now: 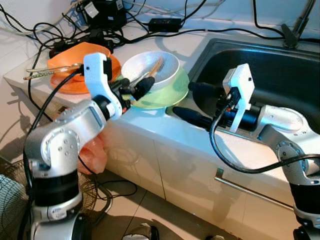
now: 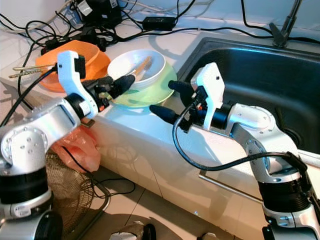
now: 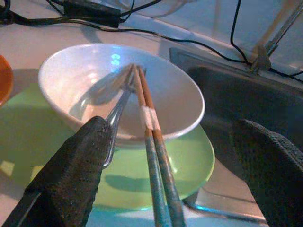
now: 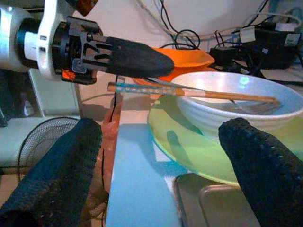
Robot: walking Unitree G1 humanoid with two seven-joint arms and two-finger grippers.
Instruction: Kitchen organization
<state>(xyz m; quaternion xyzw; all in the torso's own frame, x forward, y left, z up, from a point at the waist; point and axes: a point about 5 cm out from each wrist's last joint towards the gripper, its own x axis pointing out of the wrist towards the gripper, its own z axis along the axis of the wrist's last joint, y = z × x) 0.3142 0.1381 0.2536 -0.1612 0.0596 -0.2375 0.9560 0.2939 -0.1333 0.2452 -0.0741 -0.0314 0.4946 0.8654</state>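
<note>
Nearest, at the front edge of the white bench [image 1: 165, 131], both grippers hang with fingers spread wide and grasping nothing. The right gripper [image 2: 167, 100] sits by the sink's [image 1: 280, 75] near left corner, its two fingers pointing at the dishes, one above the other, well apart. The left gripper [image 1: 134, 89] comes in from the other side; in the left wrist view its fingers [image 3: 71, 175] straddle the near ends of two chopsticks [image 3: 151, 142] without gripping them, and one finger lies just beside a metal utensil handle [image 3: 116, 116]. The chopsticks and utensil rest in one white bowl [image 1: 150, 67], their ends jutting over its near rim. The bowl sits on one green plate [image 1: 172, 92], which lies at the bench's front, touching the sink rim. Left of it are an orange dish [image 1: 75, 70] with more chopsticks [image 1: 47, 72], then cables [image 1: 115, 30] along the wall.
</note>
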